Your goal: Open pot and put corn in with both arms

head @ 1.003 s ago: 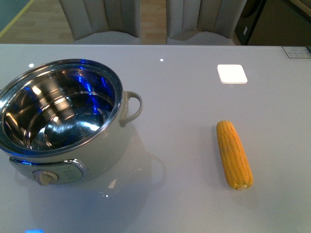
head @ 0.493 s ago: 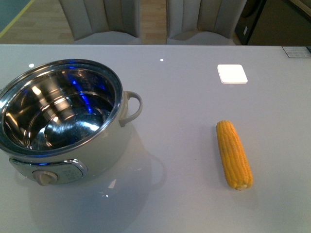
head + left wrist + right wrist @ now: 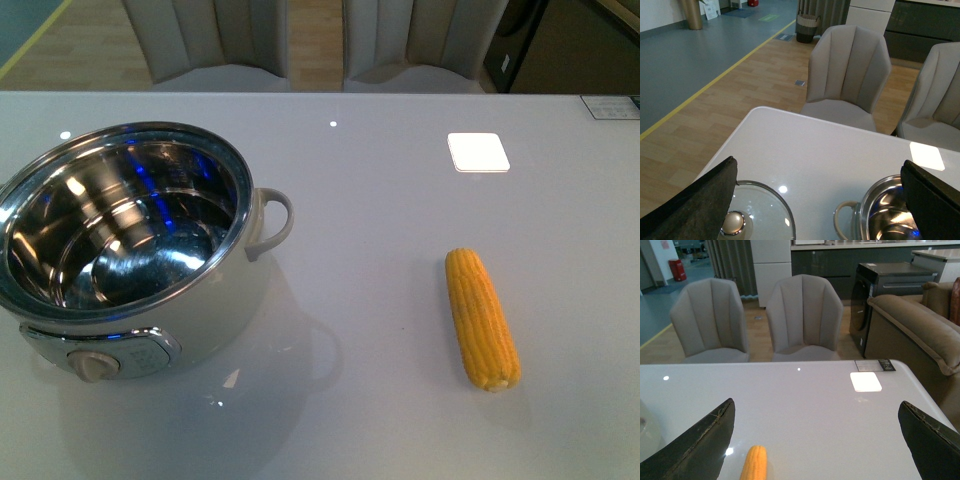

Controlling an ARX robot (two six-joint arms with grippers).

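The cream-white pot (image 3: 215, 300) stands open at the left of the table, its steel inside empty, with a loop handle (image 3: 275, 222) and a beige dial (image 3: 93, 366). It also shows in the left wrist view (image 3: 880, 210). The yellow corn (image 3: 482, 317) lies on the table at the right, its tip in the right wrist view (image 3: 754, 463). A glass lid with a steel knob (image 3: 733, 222) lies beside the pot in the left wrist view. My left gripper (image 3: 820, 210) is open above the lid and pot. My right gripper (image 3: 817, 445) is open above the corn. Neither arm shows in the front view.
A white square patch (image 3: 477, 151) lies on the table behind the corn. Two grey chairs (image 3: 220, 45) stand at the table's far edge. A brown sofa (image 3: 920, 330) and dark cabinet stand to the right.
Only the blue reflections inside the pot have shifted. Pot and corn have not moved.
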